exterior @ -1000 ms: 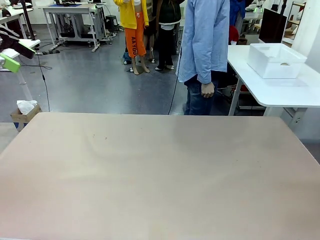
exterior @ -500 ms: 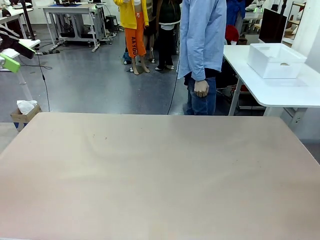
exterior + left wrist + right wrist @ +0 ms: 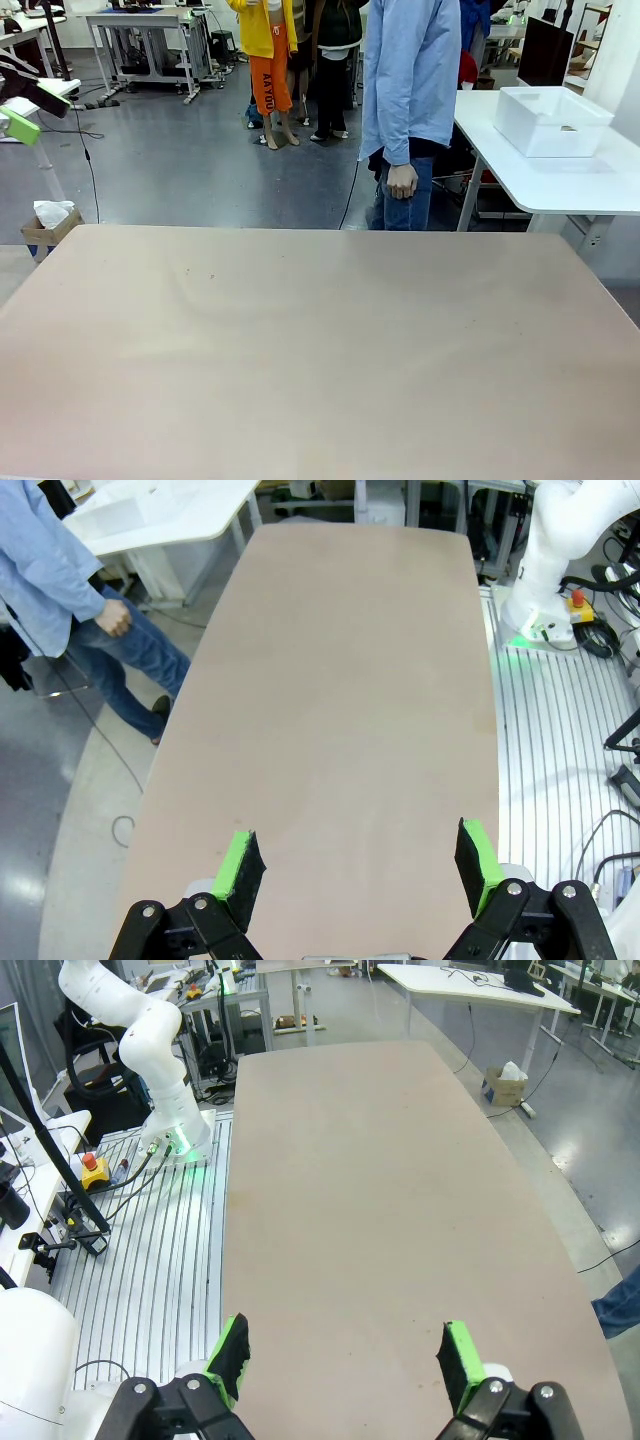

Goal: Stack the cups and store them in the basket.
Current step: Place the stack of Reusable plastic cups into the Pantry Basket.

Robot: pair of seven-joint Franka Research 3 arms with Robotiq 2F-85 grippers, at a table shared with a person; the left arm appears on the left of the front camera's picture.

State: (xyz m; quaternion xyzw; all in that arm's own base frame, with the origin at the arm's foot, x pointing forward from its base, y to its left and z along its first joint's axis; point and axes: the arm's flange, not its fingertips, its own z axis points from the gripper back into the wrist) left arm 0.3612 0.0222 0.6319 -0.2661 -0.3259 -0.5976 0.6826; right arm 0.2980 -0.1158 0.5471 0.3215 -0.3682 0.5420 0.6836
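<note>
The cups are out of view. The basket (image 3: 552, 121), a white rectangular bin, stands on a white side table (image 3: 590, 185) beyond the far right corner of my beige table (image 3: 320, 340). In the left wrist view my left gripper (image 3: 360, 865) hangs open above the bare tabletop, nothing between its green pads. My right gripper (image 3: 345, 1355) in the right wrist view is open too, over bare tabletop.
A person in a light blue shirt (image 3: 408, 70) stands just past the far edge, one hand (image 3: 402, 180) hanging down. A white arm base (image 3: 550, 570) and another arm (image 3: 150, 1050) stand beside the table. A cardboard box (image 3: 48, 228) sits on the floor far left.
The person has stayed in about the same place behind the table and the hanging hand has shifted a little to the left. Both grippers stay open and still.
</note>
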